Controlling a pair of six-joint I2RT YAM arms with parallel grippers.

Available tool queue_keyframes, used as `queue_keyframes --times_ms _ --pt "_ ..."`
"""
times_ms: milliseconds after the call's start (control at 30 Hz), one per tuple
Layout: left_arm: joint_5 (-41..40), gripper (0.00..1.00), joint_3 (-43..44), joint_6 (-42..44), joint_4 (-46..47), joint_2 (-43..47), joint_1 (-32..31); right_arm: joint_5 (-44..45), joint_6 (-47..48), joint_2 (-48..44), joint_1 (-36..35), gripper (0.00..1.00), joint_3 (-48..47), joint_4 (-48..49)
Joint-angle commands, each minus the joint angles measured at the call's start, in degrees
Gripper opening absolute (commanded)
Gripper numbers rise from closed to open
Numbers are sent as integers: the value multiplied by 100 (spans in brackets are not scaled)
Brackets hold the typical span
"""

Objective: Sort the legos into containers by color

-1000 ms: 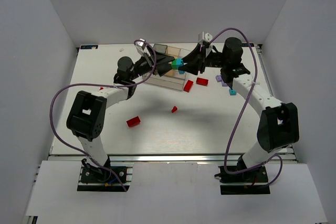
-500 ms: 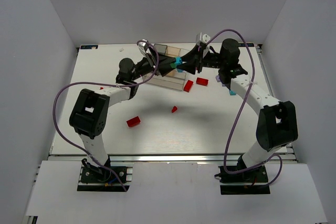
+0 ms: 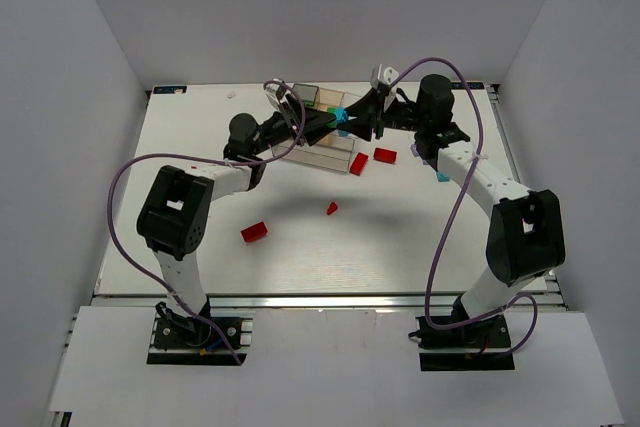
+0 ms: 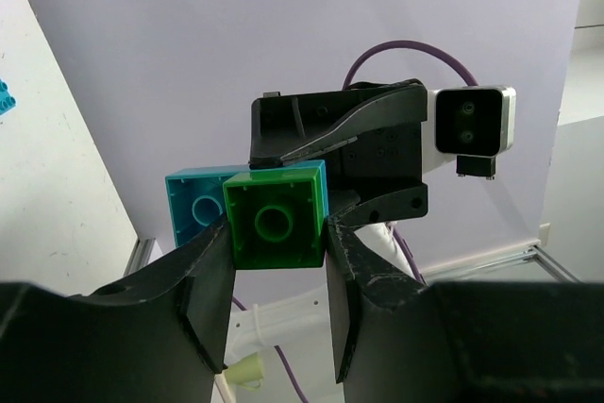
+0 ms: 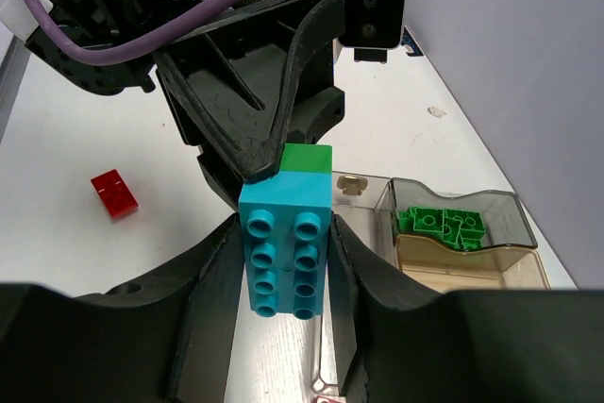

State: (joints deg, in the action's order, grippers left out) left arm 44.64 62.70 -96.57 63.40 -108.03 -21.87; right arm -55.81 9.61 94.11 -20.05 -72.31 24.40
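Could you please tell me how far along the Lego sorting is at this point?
Done: several green bricks lie in one compartment of the clear plastic tray. In hand: a green brick stuck to a cyan brick; the left gripper grips the green, the right gripper the cyan. Left: red bricks, a pale purple brick and a loose cyan brick on the white table.

1. The left arm [image 3: 200, 179] and right arm [image 3: 480, 177] reach from the table's near edge toward its far edge, with elbows bowed outward and wrists turned inward.
2. The left gripper [image 4: 276, 233] presses its fingers against both sides of a green brick [image 4: 276, 217].
3. The right gripper [image 5: 283, 233] meets it tip to tip, clamping the joined cyan brick [image 5: 283, 252].
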Motion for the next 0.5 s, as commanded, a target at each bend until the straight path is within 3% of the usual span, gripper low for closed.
queue_keyframes --times_ms 0,167,467 --pt "36 29 190 -19 331 19 -28 35 138 -85 1 0 -20 29" --pt "-61 22 208 -46 375 19 156 88 199 -173 19 0 121 47" --pt "-87 22 349 -19 340 -122 393 193 252 -471 168 0 428 -23"
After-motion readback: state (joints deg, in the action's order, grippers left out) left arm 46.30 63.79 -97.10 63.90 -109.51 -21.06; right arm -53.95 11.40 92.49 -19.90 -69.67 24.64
